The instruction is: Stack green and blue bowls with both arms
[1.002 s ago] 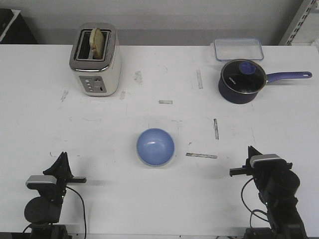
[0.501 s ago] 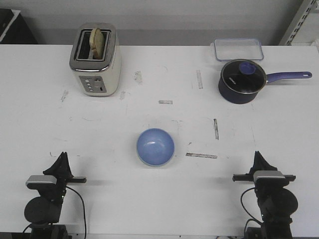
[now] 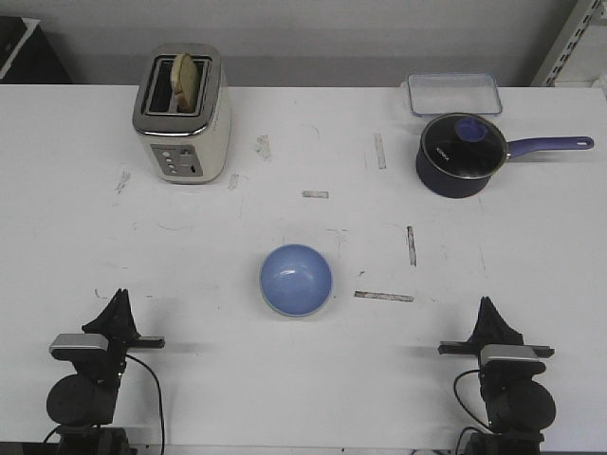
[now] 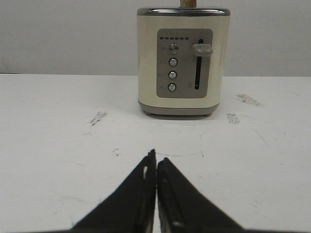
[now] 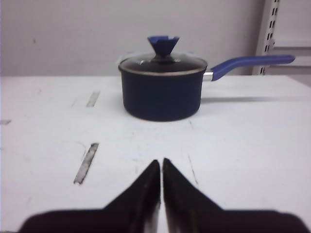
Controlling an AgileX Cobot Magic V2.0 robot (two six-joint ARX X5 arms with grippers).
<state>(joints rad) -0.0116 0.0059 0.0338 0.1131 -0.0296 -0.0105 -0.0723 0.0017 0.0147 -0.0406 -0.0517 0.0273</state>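
Near the middle of the white, scuffed tabletop [image 3: 76, 237]: one small, round, smooth, light periwinkle-blue bowl [image 3: 296, 279], upright, mouth up, alone. No pale mint-green bowl on view in any of the three pictures; perhaps nested under the blue one, perhaps absent, impossible to tell from here.

At the near edge, left claw [image 4: 155, 162] parked low, black fingers pressed together to a point, holding nothing, aimed toward the cream-coloured metal toaster [image 4: 182, 60] with a slice of bread [image 3: 186, 81] in its slot. Right claw [image 5: 161, 167] likewise closed and empty, aimed toward the dark blue lidded saucepan with long handle [image 5: 163, 90]. Behind the saucepan, a clear plastic lidded container [image 3: 453, 93]. Both claws well apart from the bowl, on either side of it.

Judged risks from here:
- Reaching for the bowl with fingers closed: no grip possible, only a push, likely sliding the smooth bowl across the tabletop.
- Pinching a thin, slick rim off-centre: tilt or slip on lifting.
- Both arms converging on the one central bowl: likely collision between them.
- Mistaking the saucepan for the blue target, owing to similar colour.
- No green bowl in sight: no stack to be confirmed.
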